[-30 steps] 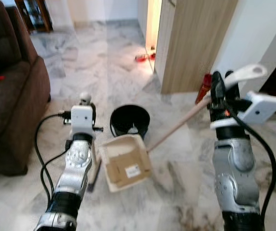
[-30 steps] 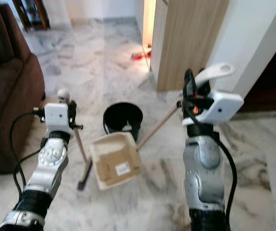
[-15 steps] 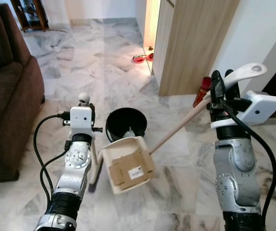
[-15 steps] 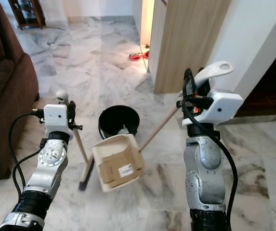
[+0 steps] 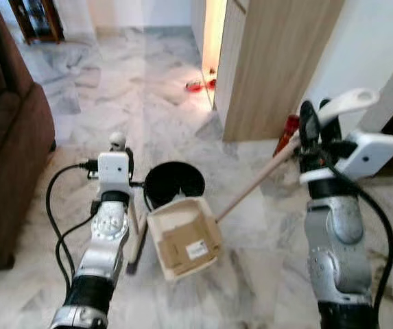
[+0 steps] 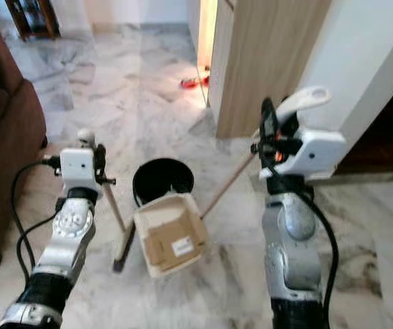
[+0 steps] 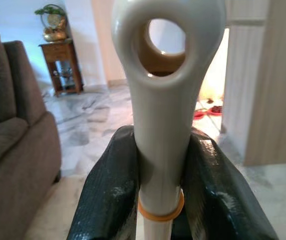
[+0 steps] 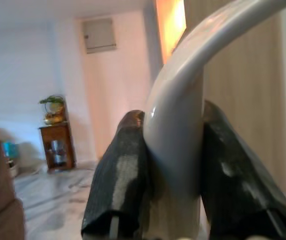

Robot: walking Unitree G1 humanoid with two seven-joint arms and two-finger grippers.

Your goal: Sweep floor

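Right gripper [image 6: 270, 130] clamps the dustpan [image 5: 184, 238] handle, left gripper [image 5: 122, 147] the broom [image 5: 136, 236] — black bin [image 5: 174, 184] behind.

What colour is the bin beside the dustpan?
Black; the bin, round and open-topped, shows best in the right eye view, just behind the cream dustpan.

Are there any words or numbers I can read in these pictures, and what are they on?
No text can be read anywhere.
White sticker inside the dustpan: it may carry print, but it is too small and blurred to read.
Panel on the wall: no readable marks.
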